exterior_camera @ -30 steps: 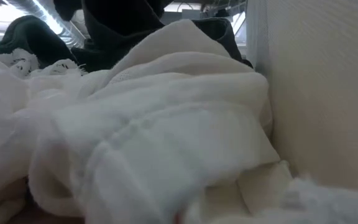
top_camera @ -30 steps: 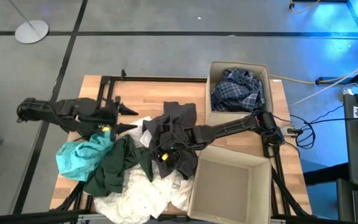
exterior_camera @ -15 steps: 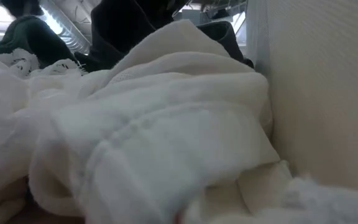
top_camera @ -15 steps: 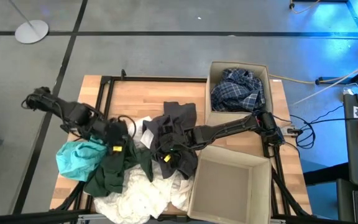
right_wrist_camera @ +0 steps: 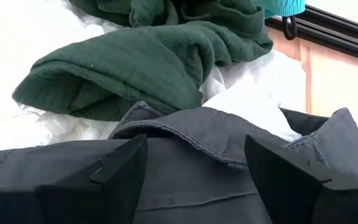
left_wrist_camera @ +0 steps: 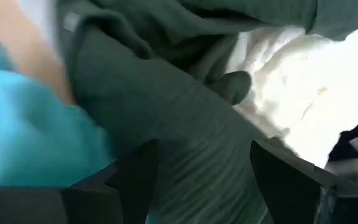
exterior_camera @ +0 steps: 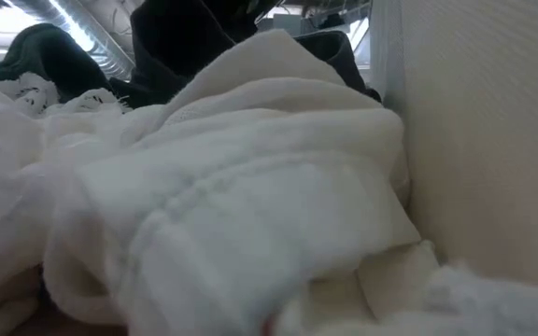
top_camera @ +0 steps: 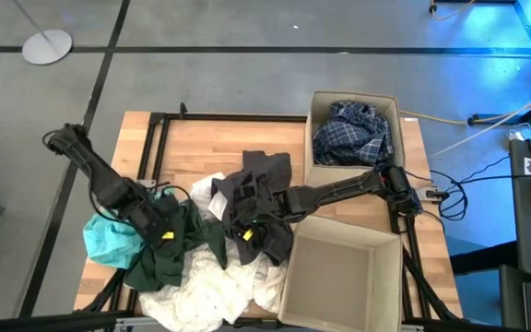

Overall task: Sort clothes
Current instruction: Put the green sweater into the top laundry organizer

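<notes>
Clothes heaped mid-worktop (top_camera: 201,138): dk green garment (top_camera: 169,254) btwn teal one (top_camera: 109,235) and white pile (top_camera: 210,290); dk grey garment (top_camera: 261,198) beside it. Plaid garment (top_camera: 353,134) in far box (top_camera: 313,111). Left pincer (top_camera: 166,232) on dk green, fingers (left_wrist_camera: 135,171) spread, fabric btwn, nothing clamped. Right pincer (top_camera: 244,229) over dk grey, fingers (right_wrist_camera: 120,168) apart, no grip.

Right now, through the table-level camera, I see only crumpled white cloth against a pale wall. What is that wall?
Observer: The side of an empty tan cardboard box.
Visitor: Is anything sorted yet?
Observer: A blue-and-white plaid fabric garment lies in a second cardboard box.
Visitor: Is an arm at work?
Observer: The left arm's jaws stand open over a crumpled dark green fabric garment, beside a teal one.
</notes>
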